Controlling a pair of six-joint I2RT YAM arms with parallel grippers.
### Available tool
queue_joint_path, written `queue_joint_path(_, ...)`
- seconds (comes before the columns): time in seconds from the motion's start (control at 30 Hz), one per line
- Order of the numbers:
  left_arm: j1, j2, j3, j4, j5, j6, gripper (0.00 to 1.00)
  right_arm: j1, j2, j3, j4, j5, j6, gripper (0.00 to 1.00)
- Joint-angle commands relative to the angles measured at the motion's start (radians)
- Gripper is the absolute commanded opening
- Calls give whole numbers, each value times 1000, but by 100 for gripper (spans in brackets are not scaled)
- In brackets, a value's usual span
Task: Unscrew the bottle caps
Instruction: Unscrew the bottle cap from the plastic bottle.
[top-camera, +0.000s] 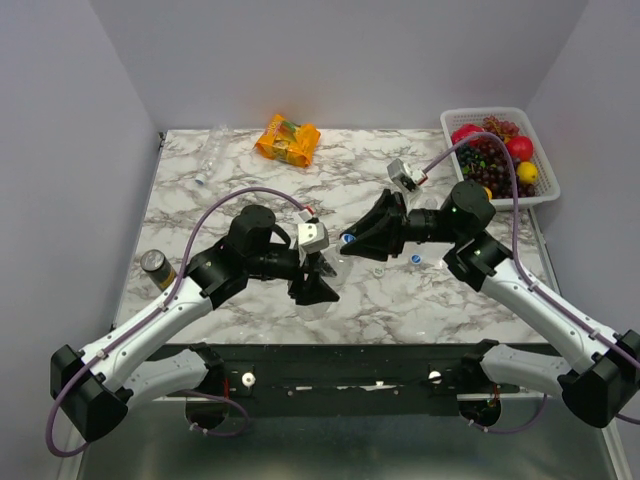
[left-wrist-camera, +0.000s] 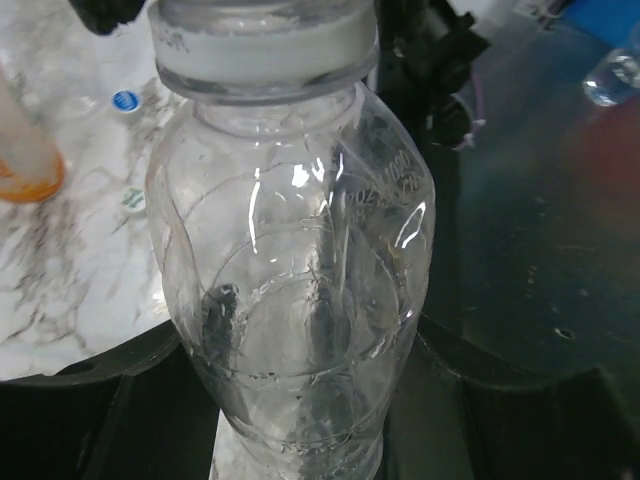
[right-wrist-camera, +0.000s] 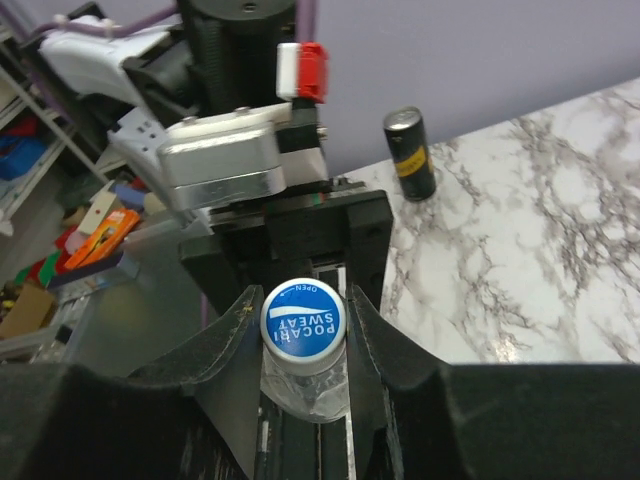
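My left gripper (top-camera: 318, 283) is shut on a clear bottle (left-wrist-camera: 290, 300), which fills the left wrist view and lies tilted toward the right arm. My right gripper (top-camera: 352, 240) is shut on that bottle's blue cap (right-wrist-camera: 303, 320), with a finger pressed against each side of it. The cap (top-camera: 346, 239) also shows as a blue dot in the top view. A loose blue cap (top-camera: 415, 258) and a pale cap (top-camera: 378, 270) lie on the marble under the right arm. Another clear bottle (top-camera: 209, 152) lies at the back left. The orange bottle (left-wrist-camera: 22, 150) shows only partly at the left edge.
An orange snack packet (top-camera: 288, 140) lies at the back centre. A white basket (top-camera: 545, 185) of fruit stands at the back right. A dark can (top-camera: 155, 268) stands near the left edge, beside the left arm.
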Motion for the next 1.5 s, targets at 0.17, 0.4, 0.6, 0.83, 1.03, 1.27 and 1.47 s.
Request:
queue_joint_path(0.17,19,-22,-6,184,261,-50,33,18,-60,-19,-52,-109,-78,35)
queue_joint_path(0.4,19,-8,4,150,225,-30,33,18,-97,-34,-57,-4,-79,45)
queue_joint_path(0.6,19,2,1,162,284,-41,33,15,-138,-30,-60,27,-107,47)
queue_joint_path(0.83,19,-16,-2,161,213,-30,33,6,-166,-19,-123,118,-118,73)
queue_joint_path(1.03,19,-57,-9,142,-15,-22,32,5,-227,-40,-192,275,-95,76)
queue_joint_path(1.27,19,-11,18,46,-449,-38,32,11,-270,-56,-181,507,65,77)
queue_joint_path(1.47,5,13,29,21,-548,-38,32,74,-174,-11,-166,641,117,73)
